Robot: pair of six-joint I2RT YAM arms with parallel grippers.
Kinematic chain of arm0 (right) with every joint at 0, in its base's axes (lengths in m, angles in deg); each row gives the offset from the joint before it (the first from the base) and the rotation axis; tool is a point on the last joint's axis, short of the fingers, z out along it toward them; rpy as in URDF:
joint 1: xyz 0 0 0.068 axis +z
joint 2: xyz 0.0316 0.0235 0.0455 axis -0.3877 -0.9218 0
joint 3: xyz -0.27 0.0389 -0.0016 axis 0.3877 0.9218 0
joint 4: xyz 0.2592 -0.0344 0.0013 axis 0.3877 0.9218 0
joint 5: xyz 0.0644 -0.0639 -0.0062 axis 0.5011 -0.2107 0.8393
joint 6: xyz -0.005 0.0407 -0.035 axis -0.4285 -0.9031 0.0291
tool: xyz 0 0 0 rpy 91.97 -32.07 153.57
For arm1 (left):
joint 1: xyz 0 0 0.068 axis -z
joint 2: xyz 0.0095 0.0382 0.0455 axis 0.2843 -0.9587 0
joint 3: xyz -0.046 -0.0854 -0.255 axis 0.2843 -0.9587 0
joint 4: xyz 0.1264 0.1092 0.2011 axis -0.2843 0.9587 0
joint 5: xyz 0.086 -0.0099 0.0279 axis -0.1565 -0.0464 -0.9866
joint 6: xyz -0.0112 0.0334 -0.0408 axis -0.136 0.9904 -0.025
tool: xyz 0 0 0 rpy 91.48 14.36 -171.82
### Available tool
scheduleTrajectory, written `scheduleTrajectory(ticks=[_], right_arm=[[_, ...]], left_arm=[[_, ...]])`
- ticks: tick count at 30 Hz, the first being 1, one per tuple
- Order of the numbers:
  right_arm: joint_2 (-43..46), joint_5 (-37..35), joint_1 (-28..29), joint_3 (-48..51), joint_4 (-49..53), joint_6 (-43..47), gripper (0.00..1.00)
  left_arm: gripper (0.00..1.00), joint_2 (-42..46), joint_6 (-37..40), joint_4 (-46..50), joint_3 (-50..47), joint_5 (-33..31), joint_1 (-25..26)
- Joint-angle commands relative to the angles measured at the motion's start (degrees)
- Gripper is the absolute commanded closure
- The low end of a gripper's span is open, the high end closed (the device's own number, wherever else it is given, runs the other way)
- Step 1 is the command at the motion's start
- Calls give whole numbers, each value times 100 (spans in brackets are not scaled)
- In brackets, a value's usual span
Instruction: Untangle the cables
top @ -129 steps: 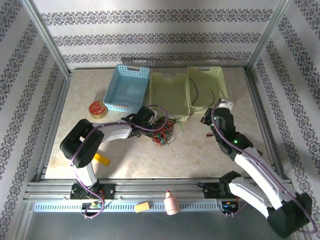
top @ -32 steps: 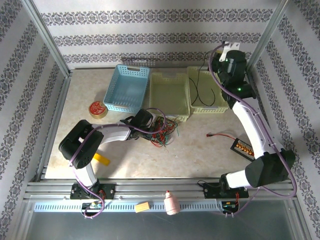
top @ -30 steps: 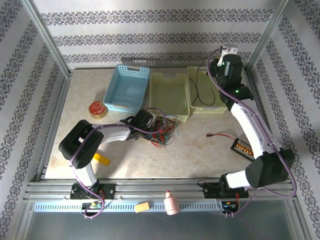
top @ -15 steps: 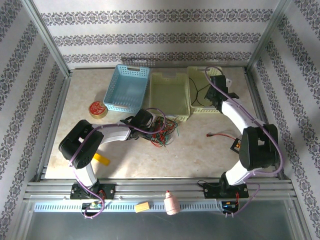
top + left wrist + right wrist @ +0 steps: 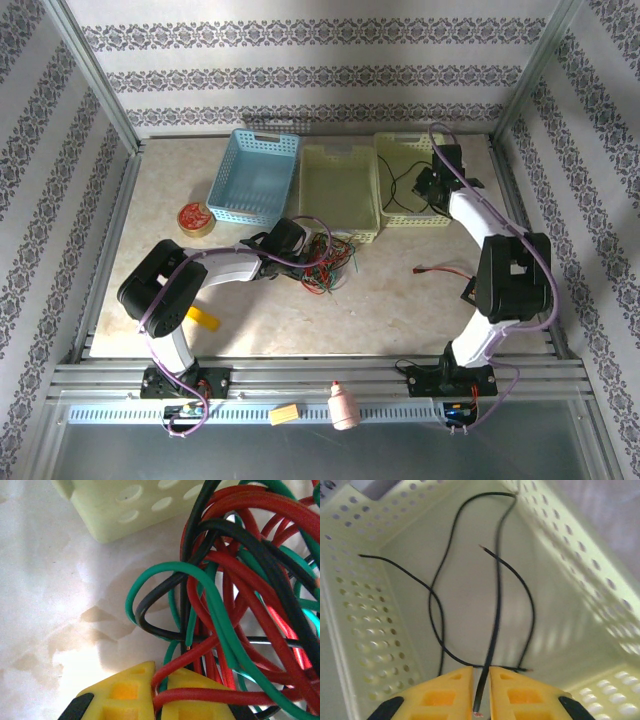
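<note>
Top view: left gripper (image 5: 300,247) sits in the cable tangle (image 5: 328,262) on the table (image 5: 400,300), just in front of the middle basket (image 5: 340,190). Right gripper (image 5: 425,188) is over the right basket (image 5: 410,138), black cables (image 5: 393,190) inside.

Left wrist: yellow fingers (image 5: 125,690) clenched on red strands of the tangle, beside a basket corner.

Right wrist: one black cable runs through the narrow slit between the fingers (image 5: 450,690). Pinched or let go, can't tell. The rest lie on the basket floor.

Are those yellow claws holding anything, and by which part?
The left gripper pinches red cables at the edge of the tangle. A black cable sits, near its end, in the right gripper; whether it is gripped cannot be told.
</note>
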Motion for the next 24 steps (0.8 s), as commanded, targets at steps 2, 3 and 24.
scheduleTrajectory(ticks=[2,3,24], right_arm=[[-294,668,114,-430,156,64,44],[-289,675,153,-500,239,133,36],[2335,-269,3148,1696,-124,1740,29]], left_arm=[[100,18,35,415,-50,-73,38],[100,26,35,418,-55,-80,38],[100,60,70,264,-92,-22,38]])
